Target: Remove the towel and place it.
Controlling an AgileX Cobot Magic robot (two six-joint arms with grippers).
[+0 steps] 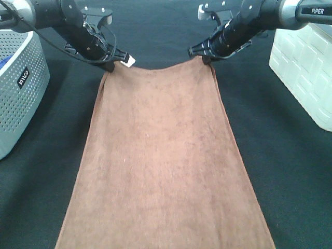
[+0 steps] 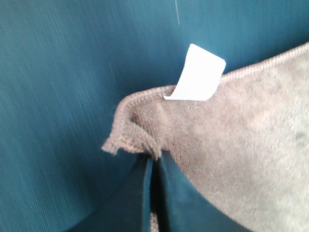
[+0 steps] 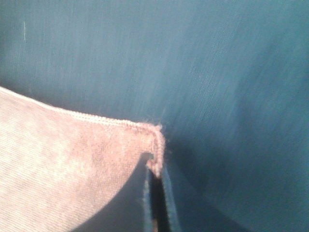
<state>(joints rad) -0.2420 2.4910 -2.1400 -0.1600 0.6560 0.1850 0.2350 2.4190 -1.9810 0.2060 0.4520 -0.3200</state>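
The brown towel (image 1: 161, 155) lies stretched lengthwise over the dark table, its far edge lifted between the two arms. My left gripper (image 1: 111, 66) is shut on the towel's far left corner, right beside the small white tag (image 1: 129, 61). In the left wrist view the tag (image 2: 197, 73) stands up from the hem, and the corner of the towel (image 2: 135, 137) is pinched in my left gripper (image 2: 153, 162). My right gripper (image 1: 206, 59) is shut on the far right corner. The right wrist view shows that corner of the towel (image 3: 153, 140) clamped in my right gripper (image 3: 155, 174).
A grey perforated basket (image 1: 18, 88) stands at the left edge. A white box (image 1: 306, 67) with a block pattern sits at the right. Dark table cloth (image 1: 290, 171) shows on both sides of the towel.
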